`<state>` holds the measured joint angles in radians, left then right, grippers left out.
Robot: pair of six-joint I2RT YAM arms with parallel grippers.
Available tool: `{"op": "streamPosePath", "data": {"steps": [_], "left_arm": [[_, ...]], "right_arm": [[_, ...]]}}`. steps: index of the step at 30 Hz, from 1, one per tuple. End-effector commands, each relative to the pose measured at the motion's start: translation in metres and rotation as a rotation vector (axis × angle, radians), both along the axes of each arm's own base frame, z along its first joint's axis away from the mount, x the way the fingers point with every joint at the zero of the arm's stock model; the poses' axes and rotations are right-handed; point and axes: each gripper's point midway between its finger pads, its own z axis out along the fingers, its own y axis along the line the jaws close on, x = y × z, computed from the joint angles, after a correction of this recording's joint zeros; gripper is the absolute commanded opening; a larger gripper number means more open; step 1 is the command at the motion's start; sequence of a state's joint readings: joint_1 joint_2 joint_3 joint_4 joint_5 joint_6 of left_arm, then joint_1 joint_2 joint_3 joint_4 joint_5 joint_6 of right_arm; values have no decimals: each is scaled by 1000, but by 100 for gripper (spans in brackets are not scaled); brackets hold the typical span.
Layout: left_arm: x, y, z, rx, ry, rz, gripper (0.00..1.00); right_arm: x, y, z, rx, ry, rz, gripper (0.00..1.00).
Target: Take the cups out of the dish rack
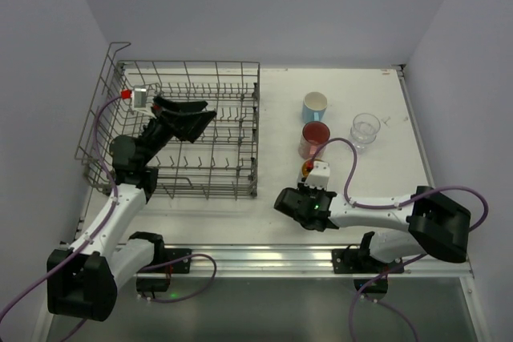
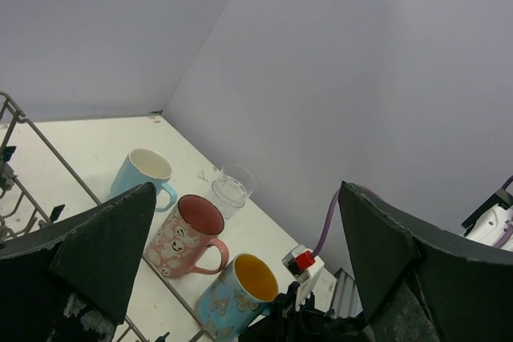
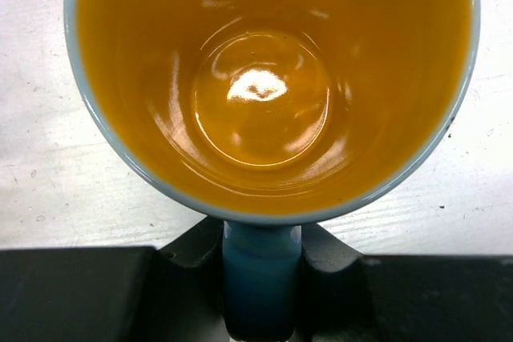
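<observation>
Status: we see the left gripper [image 1: 200, 114] spread wide, hanging over the tines inside the dish rack [image 1: 192, 62]. The right gripper [image 3: 262, 246] pinches the handle of a blue butterfly mug [image 3: 264, 86] with an orange inside. That mug is upright, just right of the rack's near corner, and we can't tell if it touches the table [image 1: 385, 174]. Further right of the rack stand a pink mug [image 1: 313, 138], a light blue mug [image 1: 314, 105] and a clear glass [image 1: 365, 128], all upright.
</observation>
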<state>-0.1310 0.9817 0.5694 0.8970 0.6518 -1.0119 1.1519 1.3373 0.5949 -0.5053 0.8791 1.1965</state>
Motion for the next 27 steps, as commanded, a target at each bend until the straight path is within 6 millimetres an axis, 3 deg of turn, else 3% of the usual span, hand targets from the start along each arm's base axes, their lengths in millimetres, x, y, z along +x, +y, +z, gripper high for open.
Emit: {"op": "streamPosePath", "data": {"steps": [1,7,13,18,22,26,27], "left_arm": [[-4,2,3,-1,-39,-6,100],[-4,1,-2,-15,-25,-20,100],[-4,1,-1,-14,-29,-22,100],[-1,2,-5,-1,-19,-13,100],[2,2,-12,32,2,-3,100],[10,4,-21,106,55,34,100],[17,7,-37,153,110,62,100]], "right_arm": [[10,4,14,44,-96,-66,27],[6,8,18,34,-96,-54,56],[1,11,28,32,-104,-40,71],[-8,21,61,62,-130,-24,81],[-15,16,90,72,-127,-4,99],[-21,15,106,126,-104,53,99],[-21,18,111,146,-109,70,99]]}}
